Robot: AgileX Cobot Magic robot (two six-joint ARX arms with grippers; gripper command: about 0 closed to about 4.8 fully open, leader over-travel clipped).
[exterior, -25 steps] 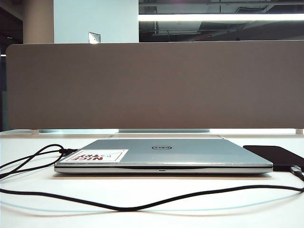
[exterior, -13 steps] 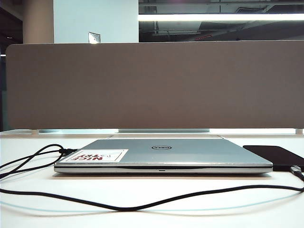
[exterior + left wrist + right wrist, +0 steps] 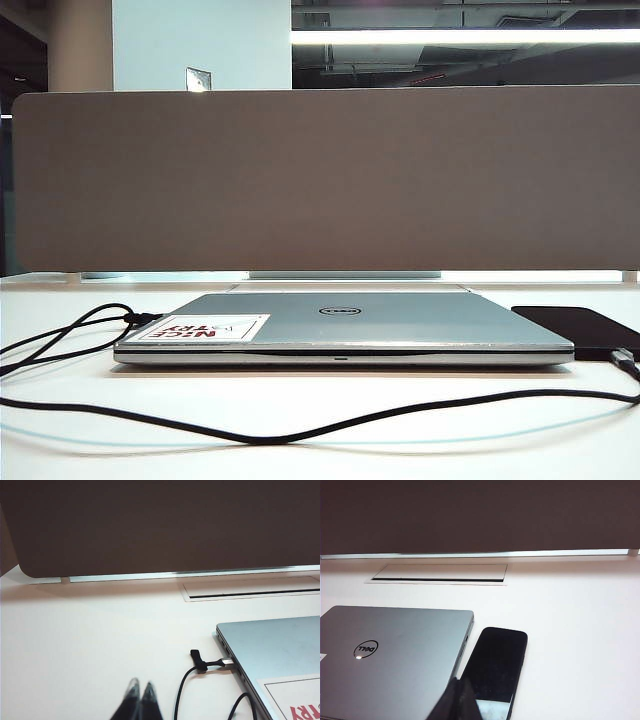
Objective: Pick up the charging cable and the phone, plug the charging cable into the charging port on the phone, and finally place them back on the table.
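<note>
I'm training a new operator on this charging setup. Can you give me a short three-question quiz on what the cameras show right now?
1. True or false: the phone lies on top of the closed laptop.
2. Which is plugged into the laptop's side? A) charging cable B) a mouse C) nothing
3. What state are the left gripper and right gripper in, and does either hold anything?

Key
1. False: it lies flat on the table, beside the laptop.
2. A
3. Both shut, fingertips together, holding nothing. The left hangs over bare table near the cable. The right is over the gap between laptop and phone.
</note>
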